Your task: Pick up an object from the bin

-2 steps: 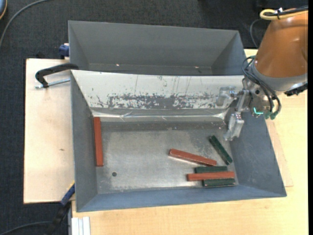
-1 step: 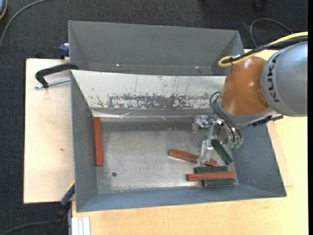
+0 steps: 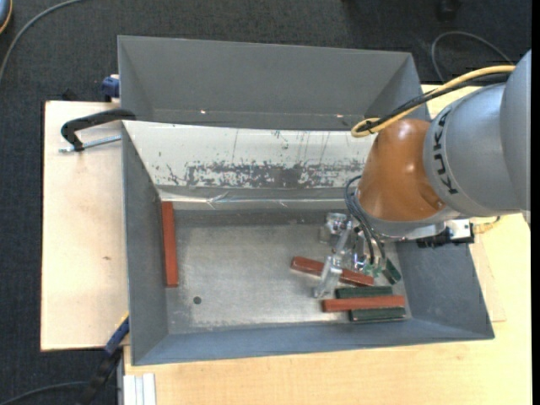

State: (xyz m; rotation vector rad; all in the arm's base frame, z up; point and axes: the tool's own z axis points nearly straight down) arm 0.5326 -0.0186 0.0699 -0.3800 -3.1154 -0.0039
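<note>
Fingers (image 3: 325,285) sit low at the bin floor, right on a thin red-brown stick (image 3: 305,267). Spread or pinching, I can't tell, because the wrist's metal and cables crowd together there. That stick looks like the one to pick, lying flat and aslant on the floor.

Now the rest, big to small, all placed from that stick. The grey bin (image 3: 253,83) slopes up all around it, and its near-right corner is close by, so room is tight on that side. The arm (image 3: 472,159), with its orange cover, looms over the stick from the right and hides whatever lies under the wrist. Well to the stick's left, a long red-brown bar (image 3: 170,245) hugs the wall — no bother at all.

Just nearer the camera than the stick, a red bar (image 3: 363,304) and a dark green bar (image 3: 377,315) lie side by side, touching — the likeliest, I'd judge, to get nudged on a lift. A small green piece (image 3: 391,270) sits to the stick's right.
</note>
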